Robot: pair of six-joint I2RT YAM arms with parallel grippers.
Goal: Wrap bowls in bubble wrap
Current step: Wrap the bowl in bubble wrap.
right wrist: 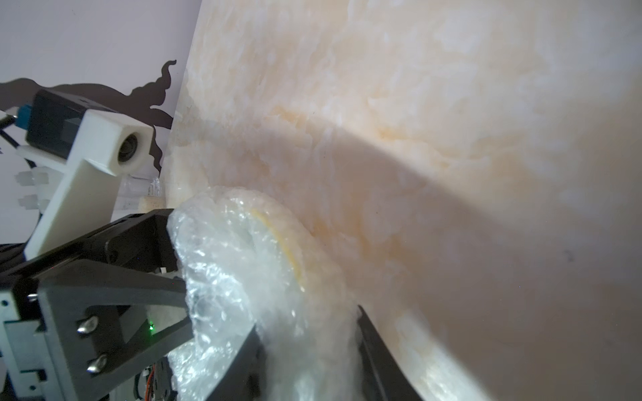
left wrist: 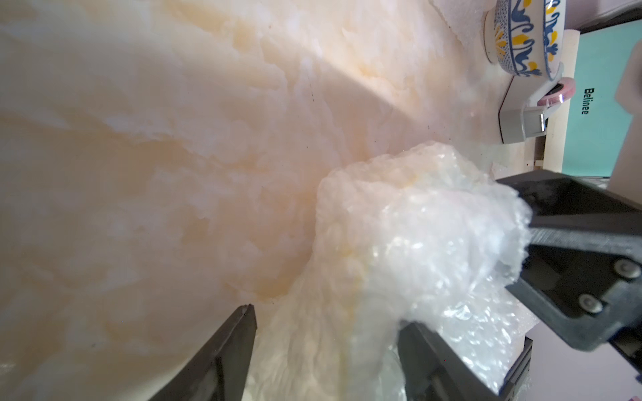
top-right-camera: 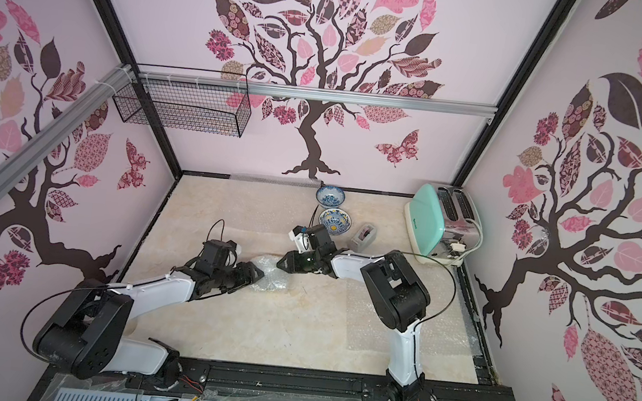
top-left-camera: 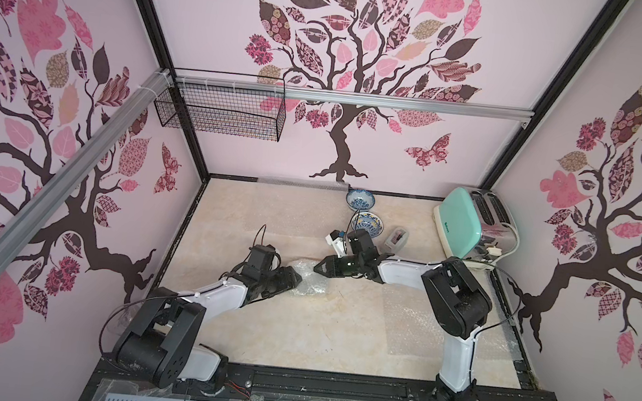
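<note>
A crumpled bundle of bubble wrap [top-left-camera: 308, 281] lies mid-table between my two grippers. A bowl's yellow rim [right wrist: 281, 243] shows through the wrap; the rest of that bowl is hidden. My left gripper [left wrist: 326, 316] straddles the bundle, both fingers pressed against the wrap. My right gripper [right wrist: 307, 319] comes from the opposite side, its jaws closed on a fold of wrap that fills the gap. Two bare bowls stand at the back: a blue-and-white bowl [top-left-camera: 359, 199] and a blue-and-yellow bowl [top-left-camera: 368, 223].
A grey tape dispenser [top-left-camera: 397, 239] sits beside the bowls, and a mint toaster [top-left-camera: 468, 226] stands at the back right. A flat bubble wrap sheet [top-left-camera: 416, 323] lies under my right arm, another sheet [top-left-camera: 300, 185] along the back wall. A wire basket [top-left-camera: 222, 114] hangs high at the back left.
</note>
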